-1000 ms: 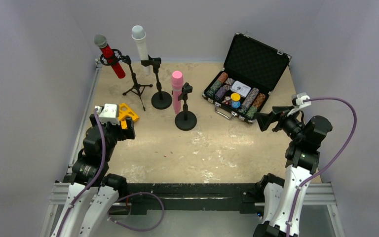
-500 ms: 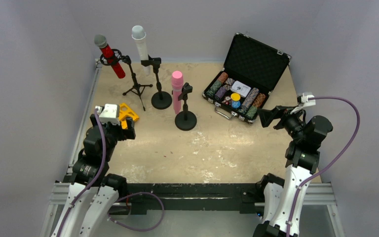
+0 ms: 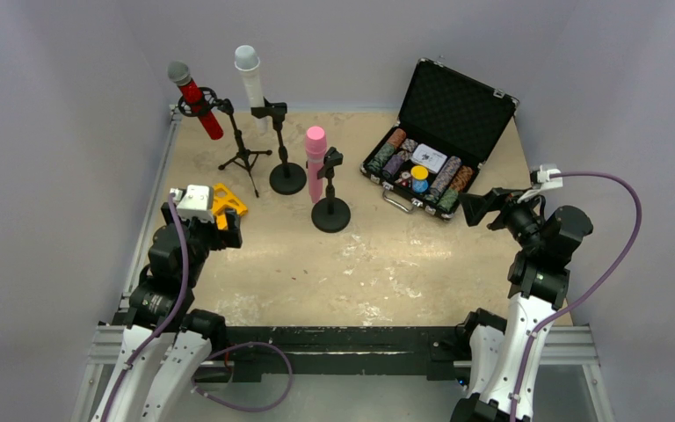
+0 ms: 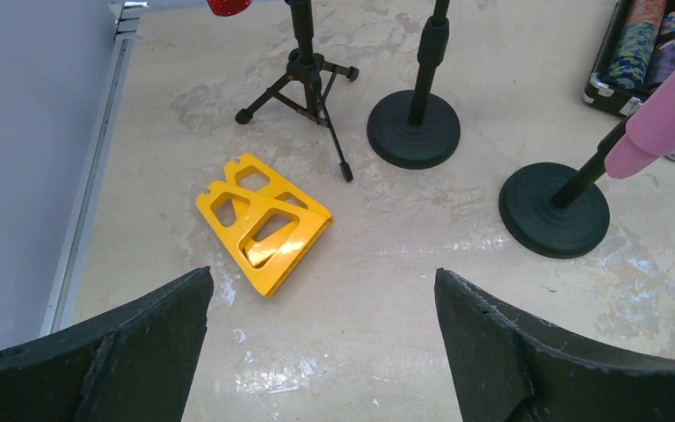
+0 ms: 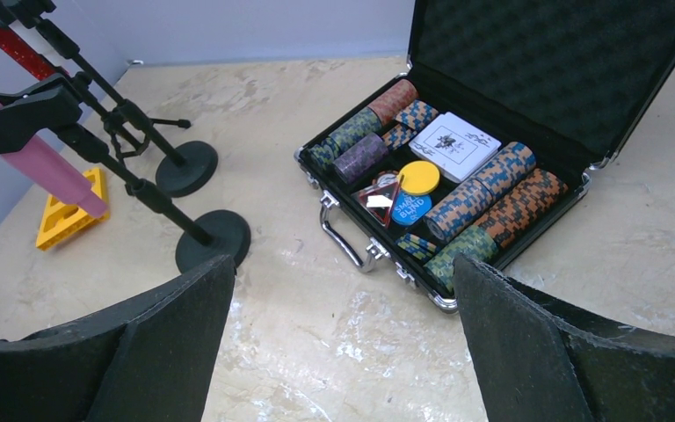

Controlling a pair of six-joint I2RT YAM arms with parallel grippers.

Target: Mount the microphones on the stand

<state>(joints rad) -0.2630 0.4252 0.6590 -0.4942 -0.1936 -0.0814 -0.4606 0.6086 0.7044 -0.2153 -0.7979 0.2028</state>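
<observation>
Landmark: short stand (image 3: 330, 214), round base, mid tabletop (image 3: 387, 264).
Pink mic (image 3: 315, 167): in the short stand's clip as far as I can judge; long axis near upright, head up, tail low beside the base.
White mic (image 3: 251, 83): behind and left of the short stand, on the tall stand (image 3: 287, 178); axis steep, head up.
Red mic (image 3: 200, 107): furthest left and behind the short stand, on the tripod (image 3: 244, 158); axis slanted, grey head up and to the left.
Left hand (image 4: 321, 277): fully spread, holding nothing; left of the short stand and nearer me, above a yellow block (image 3: 228, 200).
Right hand (image 5: 343, 264): fully spread, holding nothing; right of the short stand, nearer me, looking at the chip case (image 3: 457, 101).
Nearer arm: left, for all three mics; the right would have to cross past the case.
Key relation: from the left hand the mics lie ahead, white and pink also to the right, pink closest.
Progress (my judgement): all three look mounted. I cannot confirm the pink clip is fully seated.
Next, if anything: I'd check pink with the left hand, coming in from the side so its upright body isn't knocked.
</observation>
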